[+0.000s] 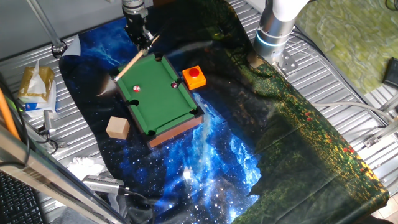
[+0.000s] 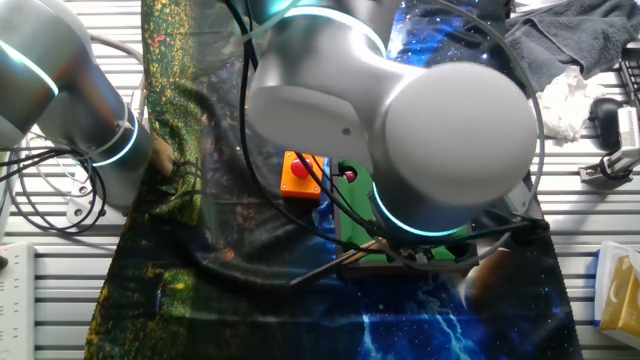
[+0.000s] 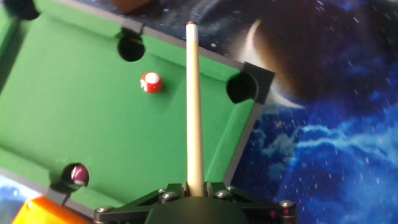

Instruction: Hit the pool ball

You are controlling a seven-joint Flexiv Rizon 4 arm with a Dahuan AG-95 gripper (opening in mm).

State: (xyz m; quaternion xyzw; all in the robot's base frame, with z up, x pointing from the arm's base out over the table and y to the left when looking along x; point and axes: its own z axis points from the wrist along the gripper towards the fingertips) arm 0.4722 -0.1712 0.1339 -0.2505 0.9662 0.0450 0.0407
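The pool ball [image 3: 150,82] is bright red with a white spot and lies on the green felt of the mini pool table [image 3: 74,118]; it also shows in one fixed view [image 1: 137,88]. My gripper [image 3: 195,190] is shut on a pale wooden cue stick [image 3: 193,106], which points ahead over the table's right side, its tip [image 3: 191,25] past the far rail. The ball lies left of the cue shaft, not touching it. In one fixed view the gripper [image 1: 139,36] hangs over the table's far corner with the cue [image 1: 134,60]. The arm hides the ball in the other fixed view.
A darker maroon ball [image 3: 78,175] sits at a near pocket. A red button on an orange base [image 1: 194,76] stands beside the table. A wooden block [image 1: 117,127] lies at its left. Bags and cables sit along the left edge of the workspace.
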